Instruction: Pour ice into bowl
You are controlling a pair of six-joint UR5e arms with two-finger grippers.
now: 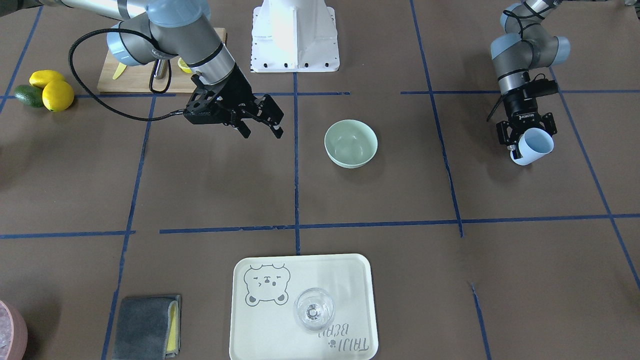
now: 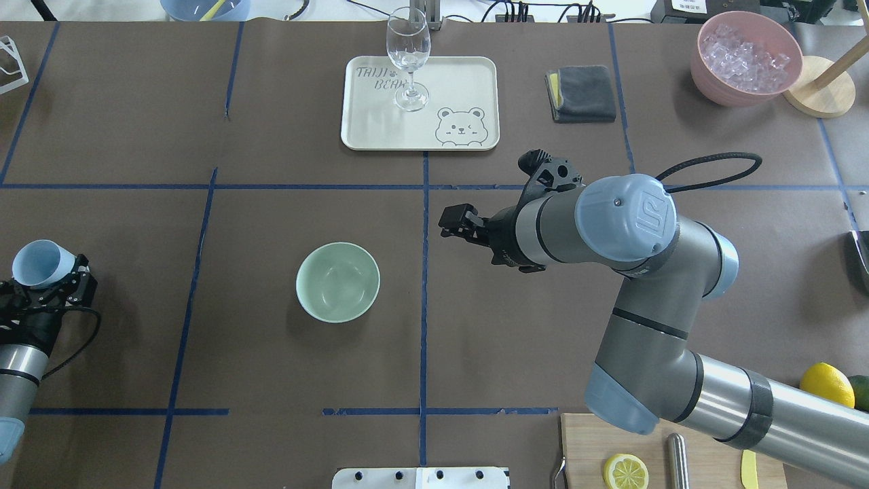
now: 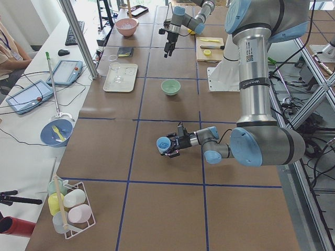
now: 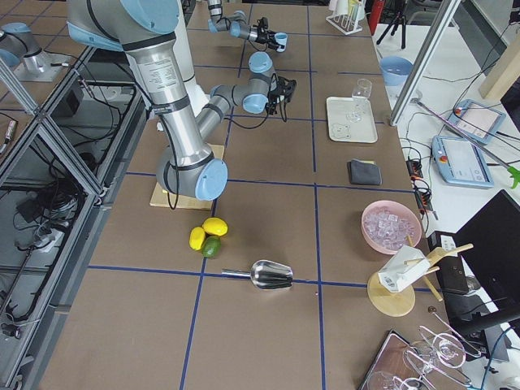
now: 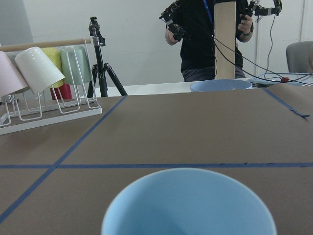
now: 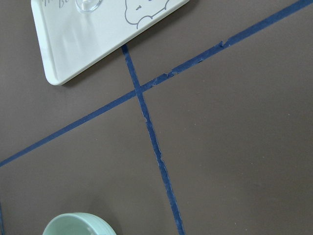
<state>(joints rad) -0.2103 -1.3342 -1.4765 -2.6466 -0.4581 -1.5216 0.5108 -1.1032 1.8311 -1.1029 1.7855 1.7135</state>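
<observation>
Left pincer point(image 1: 525, 135) starts closing around the smooth light blue cup point(image 1: 537, 145) near the bench's left edge; ice not visible inside. Pale mint-green round bowl point(image 2: 337, 282) sits mid-bench. Right pincer point(image 1: 261, 129) spread, empty. Cup likely light, slick; hold mid-wall.

The table point(image 1: 200, 190) is brown, crossed by a grid of blue tape lines. The bowl point(image 1: 351, 143) is plain pale mint green and the cup point(image 1: 534, 146) is light blue. The tray point(image 1: 320, 272) is cream with a grey bear outline and grey lettering, and the glass point(image 1: 313, 309) is clear. The cloth point(image 1: 145, 327) is dark grey with a yellow edge. The lemons point(image 1: 58, 95) are yellow and the fruit point(image 1: 28, 95) is dark green. The container point(image 2: 730, 94) is pink, its pieces point(image 2: 743, 51) whitish. The arms point(image 2: 652, 319) are grey with pale blue joints.
</observation>
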